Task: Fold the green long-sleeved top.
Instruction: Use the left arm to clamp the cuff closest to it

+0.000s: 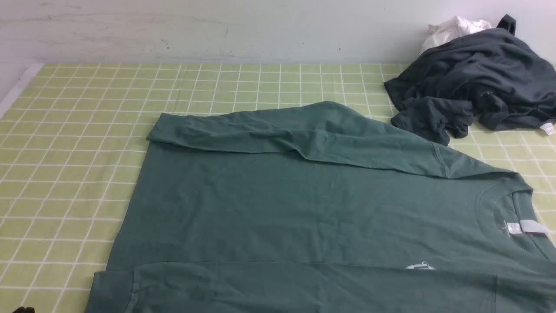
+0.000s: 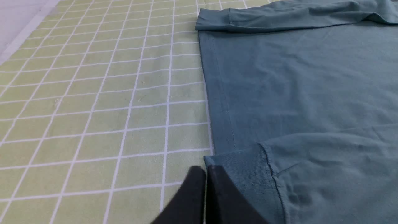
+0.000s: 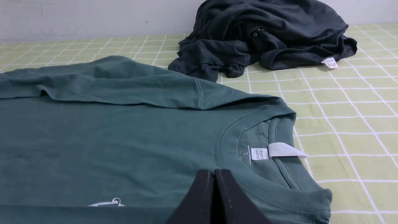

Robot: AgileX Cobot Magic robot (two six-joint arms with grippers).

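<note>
Green long-sleeved top [image 1: 304, 208] flat mid-frame on counter [image 1: 65, 152], sleeves folded in; left gripper [image 2: 205, 170], right gripper [image 3: 214, 173] both closed, empty.

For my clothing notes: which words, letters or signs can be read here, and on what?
"S": inside the collar of the green long-sleeved top, beside the white neck label.
Too blurred to read: that label's print, and tiny print beside the S.
No letters: white chest logo, a partly hidden drawing.
Too small to read: white tag on the dark grey garment.
</note>
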